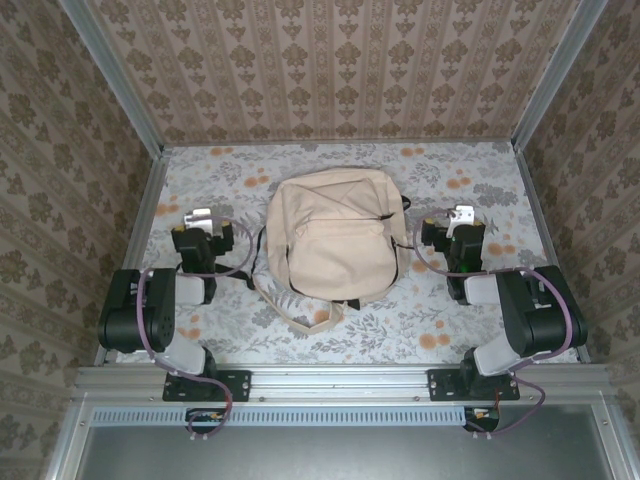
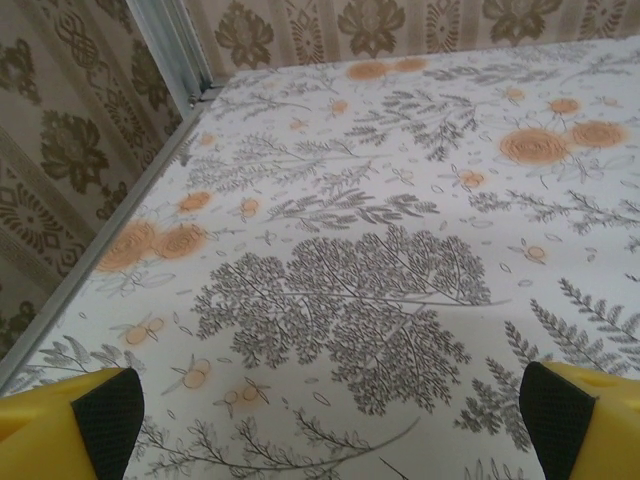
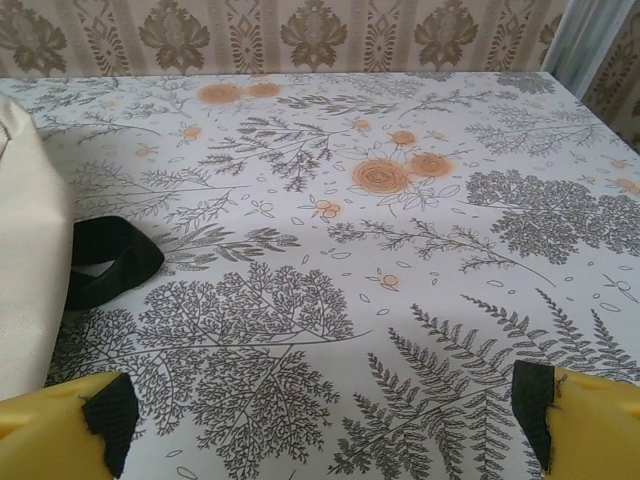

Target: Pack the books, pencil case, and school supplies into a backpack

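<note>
The backpack [image 1: 330,232] was laid flat at the middle of the table [image 1: 420,335], between the two arms, with a black strap [image 3: 105,262] trailing off its right edge. The left gripper [image 2: 330,425] and the right gripper [image 3: 325,425] were spread wide and empty — each was poised over bare table, with open room left toward the side walls [image 1: 60,200].

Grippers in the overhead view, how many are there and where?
2. The left gripper is left of the backpack, the right gripper right of it, both open and empty. None seems hidden.
</note>
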Controlling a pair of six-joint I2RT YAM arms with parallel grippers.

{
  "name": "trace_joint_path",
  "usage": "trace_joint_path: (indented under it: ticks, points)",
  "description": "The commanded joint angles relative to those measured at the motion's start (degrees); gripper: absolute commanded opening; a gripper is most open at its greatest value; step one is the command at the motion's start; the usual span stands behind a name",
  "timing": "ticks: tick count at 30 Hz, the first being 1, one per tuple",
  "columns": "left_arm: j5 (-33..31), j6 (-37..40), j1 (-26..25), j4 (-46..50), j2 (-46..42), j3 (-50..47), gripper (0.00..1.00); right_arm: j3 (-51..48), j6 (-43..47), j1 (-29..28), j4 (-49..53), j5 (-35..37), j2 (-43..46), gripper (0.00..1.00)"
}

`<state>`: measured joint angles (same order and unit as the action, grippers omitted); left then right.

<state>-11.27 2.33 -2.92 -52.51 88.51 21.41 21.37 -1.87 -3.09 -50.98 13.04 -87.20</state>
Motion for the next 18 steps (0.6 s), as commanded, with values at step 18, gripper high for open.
trace_joint_path:
  ticks: [18]
  points:
    - [6.17, 0.13, 1.01, 3.20, -0.27, 1.79, 1.00, 0.86, -1.08, 0.37, -0.22, -0.86, -0.44, 1.00]
